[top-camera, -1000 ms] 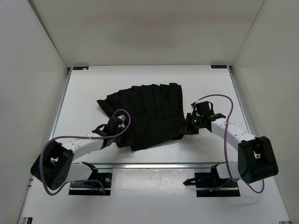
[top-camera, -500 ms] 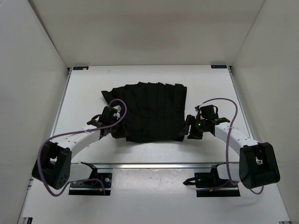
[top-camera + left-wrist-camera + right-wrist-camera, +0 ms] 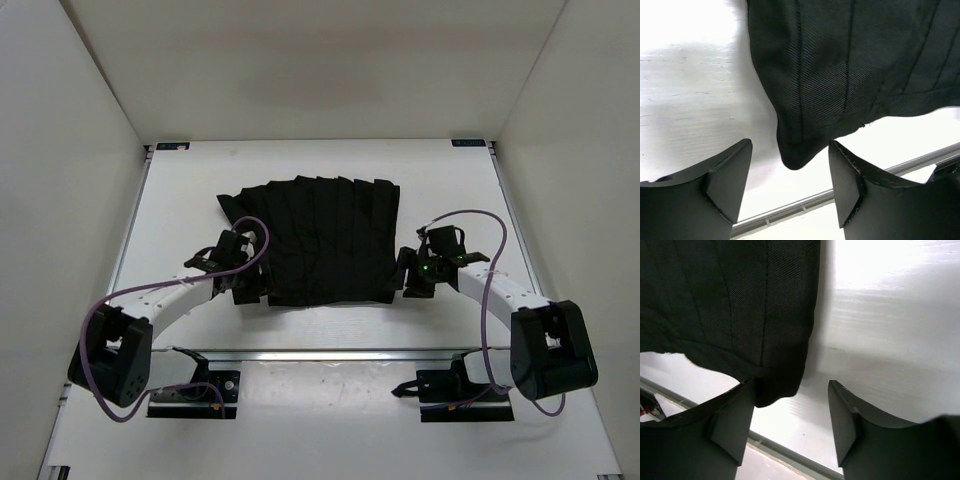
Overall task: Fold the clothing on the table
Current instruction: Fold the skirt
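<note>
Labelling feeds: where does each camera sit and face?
Top external: above, behind the arm bases, looking down at the soft black pleated garment on the flat white table; both arms show.
Left wrist: on the left tool, facing down at a near garment corner; its fingers show.
Right wrist: likewise, on the right tool.
All three share the garment.

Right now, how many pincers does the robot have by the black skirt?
2. The left pincer is open at the clothing's near left corner; the right pincer is open at its near right corner. None looks hidden.
</note>
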You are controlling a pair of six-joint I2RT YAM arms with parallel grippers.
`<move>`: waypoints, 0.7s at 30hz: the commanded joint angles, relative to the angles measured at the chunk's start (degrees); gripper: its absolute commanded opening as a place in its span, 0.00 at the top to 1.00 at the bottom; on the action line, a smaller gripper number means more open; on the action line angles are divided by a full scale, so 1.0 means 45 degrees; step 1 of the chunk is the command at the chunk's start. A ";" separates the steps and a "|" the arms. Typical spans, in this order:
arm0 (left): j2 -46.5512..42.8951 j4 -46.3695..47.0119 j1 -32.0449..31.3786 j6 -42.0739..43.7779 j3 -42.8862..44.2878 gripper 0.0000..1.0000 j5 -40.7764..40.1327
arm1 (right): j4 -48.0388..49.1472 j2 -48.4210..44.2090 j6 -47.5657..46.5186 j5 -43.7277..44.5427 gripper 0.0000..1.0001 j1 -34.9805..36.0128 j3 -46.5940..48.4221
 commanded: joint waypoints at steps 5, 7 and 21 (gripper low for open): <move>-0.0619 0.0800 -0.0246 -0.0571 -0.0780 0.30 0.0128 | 0.1010 0.1181 0.0213 -0.0091 0.60 0.0475 0.0166; -0.0600 0.0996 -0.0186 -0.0689 -0.0996 0.30 0.0207 | 0.1166 0.1396 0.0310 -0.0015 0.62 0.0554 0.0010; -0.0171 0.2754 0.0126 -0.1294 -0.1563 0.56 -0.0085 | 0.1850 0.1670 0.0525 -0.0188 1.00 0.0770 0.0148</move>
